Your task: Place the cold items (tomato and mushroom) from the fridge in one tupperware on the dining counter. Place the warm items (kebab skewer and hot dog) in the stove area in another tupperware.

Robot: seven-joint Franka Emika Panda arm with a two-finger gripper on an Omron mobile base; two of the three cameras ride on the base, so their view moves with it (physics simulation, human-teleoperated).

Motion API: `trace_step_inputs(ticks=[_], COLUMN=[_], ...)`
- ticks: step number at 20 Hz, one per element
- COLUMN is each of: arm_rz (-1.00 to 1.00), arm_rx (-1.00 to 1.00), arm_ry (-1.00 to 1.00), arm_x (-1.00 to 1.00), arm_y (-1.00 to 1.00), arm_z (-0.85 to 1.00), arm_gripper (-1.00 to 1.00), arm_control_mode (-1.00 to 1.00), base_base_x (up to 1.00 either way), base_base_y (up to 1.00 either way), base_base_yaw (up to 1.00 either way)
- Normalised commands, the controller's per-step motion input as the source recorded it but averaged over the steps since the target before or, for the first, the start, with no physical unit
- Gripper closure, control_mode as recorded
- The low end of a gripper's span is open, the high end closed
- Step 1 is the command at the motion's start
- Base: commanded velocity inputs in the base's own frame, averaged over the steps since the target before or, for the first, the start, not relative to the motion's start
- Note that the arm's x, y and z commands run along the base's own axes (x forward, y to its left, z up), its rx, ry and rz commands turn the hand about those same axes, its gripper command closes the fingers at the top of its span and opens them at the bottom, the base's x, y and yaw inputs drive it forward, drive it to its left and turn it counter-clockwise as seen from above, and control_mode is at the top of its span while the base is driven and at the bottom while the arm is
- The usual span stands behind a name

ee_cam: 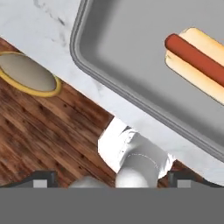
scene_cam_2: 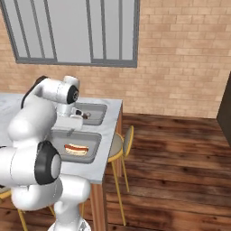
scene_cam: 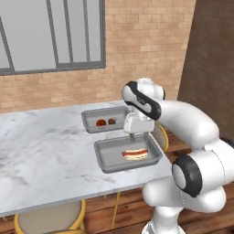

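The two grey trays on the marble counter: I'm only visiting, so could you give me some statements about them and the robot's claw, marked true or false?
1. The hot dog lies in the near tray. True.
2. The far tray is empty. False: the tomato and the mushroom sit in it.
3. The gripper clamps the hot dog. False: it hangs open above the near tray, holding nothing.
4. Both trays rest on the dining counter. True.
5. The kebab skewer lies beside the hot dog. False: the hot dog is alone in its tray.
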Motion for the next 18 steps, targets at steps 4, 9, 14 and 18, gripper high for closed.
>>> trace_step_inputs(ticks=[4,9,14,18], arm_rz=[-0.49,-0.43,-0.25,-0.30], arm_rx=[-0.04,-0.22,-0.43,-0.31], arm_ry=[-0.19,-0.40,-0.19,-0.04], arm_x=[-1.00,-0.89,-0.27,-0.12], arm_y=[0.00,0.00,0.00,0.00], arm_z=[0.31,0.42,0.37,0.02], arm_gripper=[-1.00,-1.00,-1.00,-1.00], arm_control_mode=[-1.00,-1.00,-1.00,-1.00], base_base_x=[0.00,0.00,0.00,0.00], base_base_y=[0.00,0.00,0.00,0.00], base_base_yaw=[0.00,0.00,0.00,0.00])
